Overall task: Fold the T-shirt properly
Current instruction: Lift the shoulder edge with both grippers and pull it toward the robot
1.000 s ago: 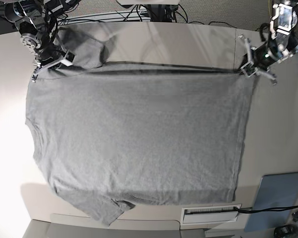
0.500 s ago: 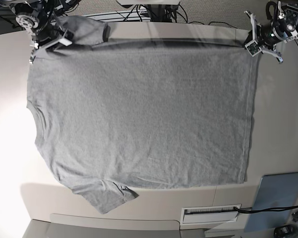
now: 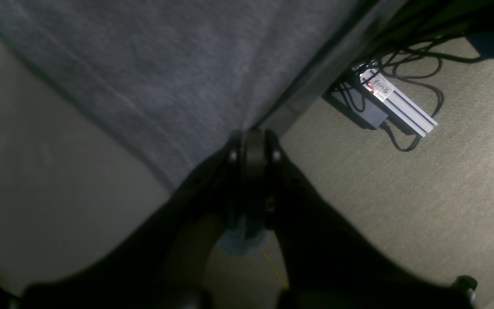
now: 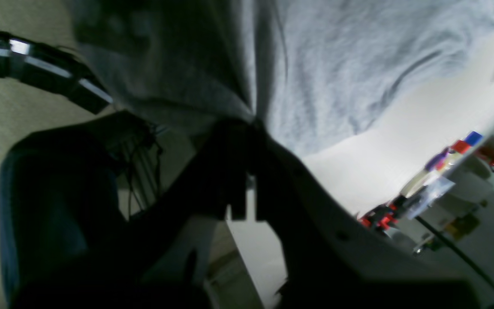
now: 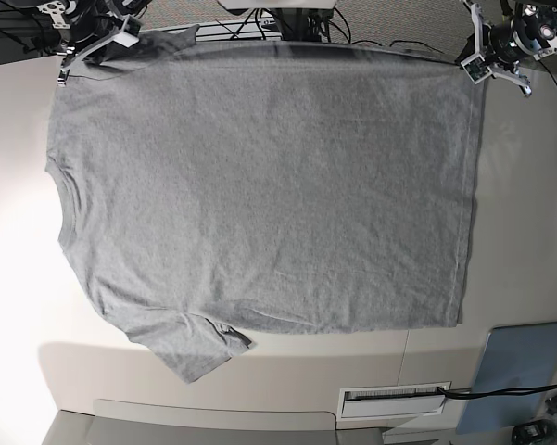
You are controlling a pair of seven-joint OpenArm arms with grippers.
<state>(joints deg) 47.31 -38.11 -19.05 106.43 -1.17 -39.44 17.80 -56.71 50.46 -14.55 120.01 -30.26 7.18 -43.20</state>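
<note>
The heather-grey T-shirt (image 5: pixel 259 185) lies spread over the table, plain side up. Its neck (image 5: pixel 56 190) points left and one sleeve (image 5: pixel 190 352) lies at the near left. My left gripper (image 5: pixel 470 65) is shut on the shirt's far right hem corner at the table's far edge. The left wrist view shows that gripper (image 3: pixel 251 143) pinching the T-shirt (image 3: pixel 165 77) at the corner. My right gripper (image 5: pixel 91 51) is shut on the far left shoulder by the other sleeve (image 5: pixel 162 42). In the right wrist view, that gripper (image 4: pixel 249 124) has the bunched T-shirt (image 4: pixel 337 64) running into its closed fingers.
A flat blue-grey panel (image 5: pixel 524 371) lies at the near right, beside a white slotted plate (image 5: pixel 394 400). Beyond the table's far edge (image 3: pixel 315 86) is carpeted floor with a power strip (image 3: pixel 397 107) and cables. Small coloured items (image 4: pixel 444 159) sit off the table in the right wrist view.
Both grippers have moved toward the table's far edge, dragging the shirt's far edge with them. The whole shirt has slid away from the near edge and lies flatter.
</note>
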